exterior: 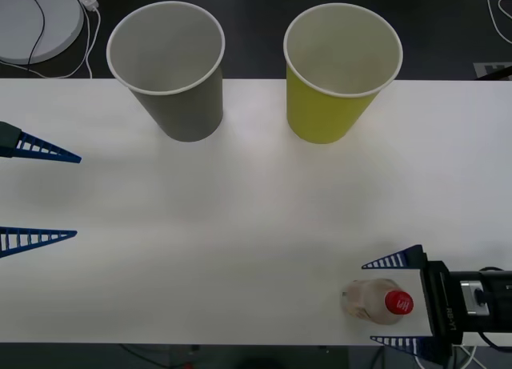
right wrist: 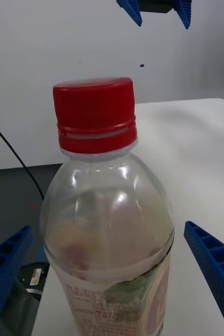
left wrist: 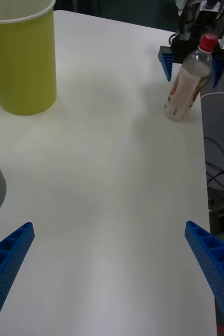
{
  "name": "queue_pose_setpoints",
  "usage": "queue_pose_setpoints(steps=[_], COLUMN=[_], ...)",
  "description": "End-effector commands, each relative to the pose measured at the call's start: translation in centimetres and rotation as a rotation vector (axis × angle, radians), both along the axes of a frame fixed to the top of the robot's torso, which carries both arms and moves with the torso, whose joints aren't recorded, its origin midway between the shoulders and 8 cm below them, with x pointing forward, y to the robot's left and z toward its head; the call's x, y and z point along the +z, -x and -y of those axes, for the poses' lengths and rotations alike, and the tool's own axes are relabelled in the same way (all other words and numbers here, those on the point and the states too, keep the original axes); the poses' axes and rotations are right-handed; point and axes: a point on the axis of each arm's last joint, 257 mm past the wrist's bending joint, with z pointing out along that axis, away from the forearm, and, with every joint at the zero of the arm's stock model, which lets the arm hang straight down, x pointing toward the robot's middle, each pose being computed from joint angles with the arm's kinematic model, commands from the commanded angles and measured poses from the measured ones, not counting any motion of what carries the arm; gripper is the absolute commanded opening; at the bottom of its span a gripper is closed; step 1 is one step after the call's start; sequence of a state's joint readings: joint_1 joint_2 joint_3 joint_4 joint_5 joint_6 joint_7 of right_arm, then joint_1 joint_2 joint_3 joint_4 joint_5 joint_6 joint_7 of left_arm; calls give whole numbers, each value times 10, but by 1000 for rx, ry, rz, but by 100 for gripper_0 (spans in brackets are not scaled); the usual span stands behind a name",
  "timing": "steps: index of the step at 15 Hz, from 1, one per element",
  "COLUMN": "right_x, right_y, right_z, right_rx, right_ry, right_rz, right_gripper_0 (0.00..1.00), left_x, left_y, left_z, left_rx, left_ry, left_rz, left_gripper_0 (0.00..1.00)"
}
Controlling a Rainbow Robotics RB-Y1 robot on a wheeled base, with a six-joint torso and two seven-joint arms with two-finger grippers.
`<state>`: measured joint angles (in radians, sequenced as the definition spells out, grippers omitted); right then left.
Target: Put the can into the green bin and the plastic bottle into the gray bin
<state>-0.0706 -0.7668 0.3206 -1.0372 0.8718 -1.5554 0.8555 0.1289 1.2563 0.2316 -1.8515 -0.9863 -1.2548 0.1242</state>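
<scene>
The right gripper (exterior: 394, 303) sits at about five o'clock on the white table (exterior: 240, 225), its two blue ribbed fingers spread wide, one on either side of the small clear plastic bottle with the red screw cap (exterior: 378, 302). The bottle stands upright between them, and in the right wrist view there is a visible gap between each finger and the bottle (right wrist: 109, 231) (so nothing is pinched). The bottle stands close to the table's near edge.

Over at nine o'clock the left gripper (exterior: 40, 194) hovers at the table's edge, its blue fingers likewise held well apart with bare tabletop between them. From its wrist view the bottle (left wrist: 189, 81) stands far across the table, framed by the other gripper's fingers.

At the far side of the table stand the two large tapered paper-cup bins, both upright with white insides: the gray bin (exterior: 178, 73) at about eleven o'clock and the yellow-green bin (exterior: 336, 73) at about one o'clock, near each other but apart. Both are well away from the bottle.
</scene>
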Motion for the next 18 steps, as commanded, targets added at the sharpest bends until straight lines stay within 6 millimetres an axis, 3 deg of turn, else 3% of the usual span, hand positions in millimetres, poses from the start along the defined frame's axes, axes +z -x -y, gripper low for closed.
queue_pose_setpoints(steps=[1, 11, 12, 13, 14, 18], right_x=[0, -1, -1, -2, -2, -2], right_y=[1, 5, 6, 6, 7, 8], right_z=[-5, -13, -13, -13, -14, -14], right_rx=[6, 27, 27, 28, 29, 31], right_ry=[-7, -16, -14, -14, -16, -16], right_rz=[-4, -7, -9, -12, -18, -30], right_gripper_0=[100, 100, 63, 6, 0, 0], left_x=[0, 0, 0, 0, 0, 0], left_y=[0, 0, 0, 0, 0, 0], left_z=[0, 0, 0, 0, 0, 0], left_rx=[0, 0, 0, 0, 0, 0], left_ry=[0, 0, 0, 0, 0, 0], left_rz=[0, 0, 0, 0, 0, 0], left_gripper_0=[100, 100, 100, 100, 100, 100])
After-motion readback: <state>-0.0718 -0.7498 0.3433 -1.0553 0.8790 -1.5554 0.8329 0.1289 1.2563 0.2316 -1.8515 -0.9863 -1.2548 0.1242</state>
